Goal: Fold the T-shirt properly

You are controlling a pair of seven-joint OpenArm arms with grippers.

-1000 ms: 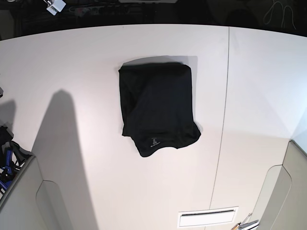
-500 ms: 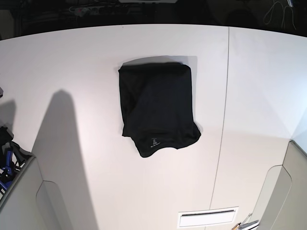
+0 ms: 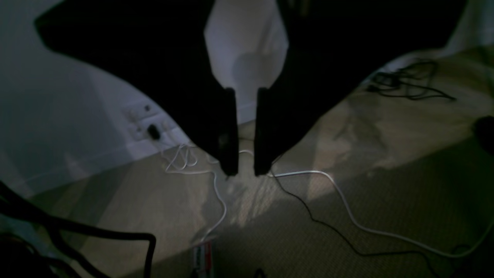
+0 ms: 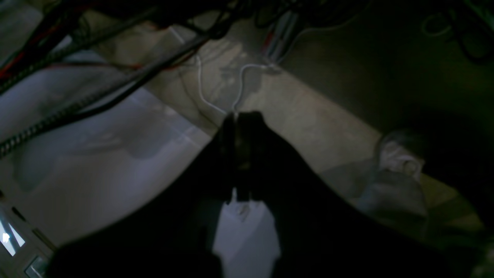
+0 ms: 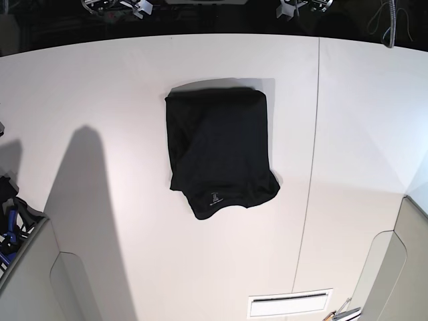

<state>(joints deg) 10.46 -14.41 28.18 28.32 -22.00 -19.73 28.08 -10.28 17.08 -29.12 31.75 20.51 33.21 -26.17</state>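
Observation:
The black T-shirt lies folded into a rough rectangle in the middle of the white table, its pale label print near the front edge. No gripper touches it. Both arms are pulled back beyond the table's far edge; only bits of them show at the top of the base view, the right arm and the left arm. In the left wrist view my left gripper hangs over the floor, its fingers a narrow gap apart and empty. My right gripper is shut, holding nothing.
A seam runs down the table right of the shirt. A white slotted vent sits at the front edge. Blue-and-black gear is at the left edge. Loose cables lie on the carpet below the wrists.
The T-shirt has not moved. Parts of both arms have come into sight along the top edge of the base view.

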